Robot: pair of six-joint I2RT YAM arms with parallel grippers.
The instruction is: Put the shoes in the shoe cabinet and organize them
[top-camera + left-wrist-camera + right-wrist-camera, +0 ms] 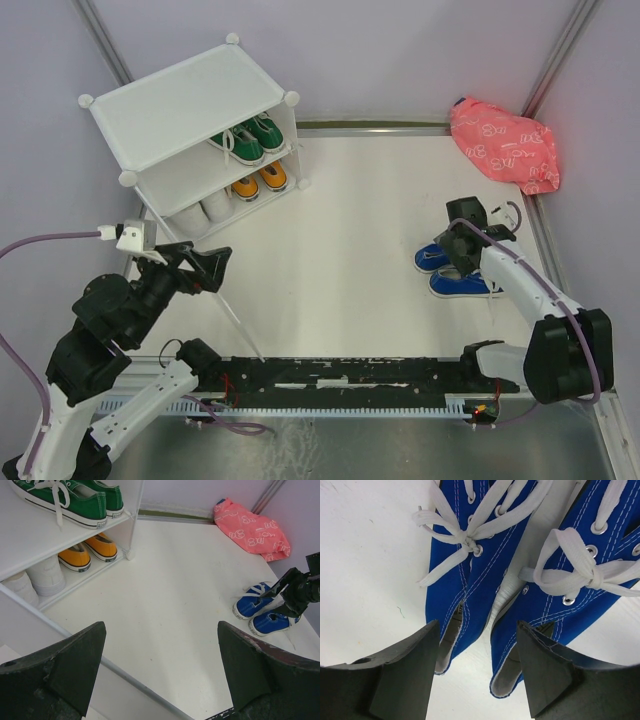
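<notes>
The white shoe cabinet (175, 100) stands at the far left. A green pair (248, 140) sits on its inner shelf. An orange pair (260, 182) and a white pair (205, 210) sit on its bottom level. The blue pair (452, 270) lies on the table at the right. My right gripper (462, 248) hovers open right above the blue pair. In the right wrist view its fingers (405, 670) straddle the two adjoining heel openings of the blue shoes (465, 565). My left gripper (212, 268) is open and empty, in front of the cabinet.
A pink patterned bag (505, 145) lies in the far right corner. The open white door panel slants across the table in front of the cabinet. Grey walls and frame posts enclose the table. A black strip (340, 375) runs along the near edge.
</notes>
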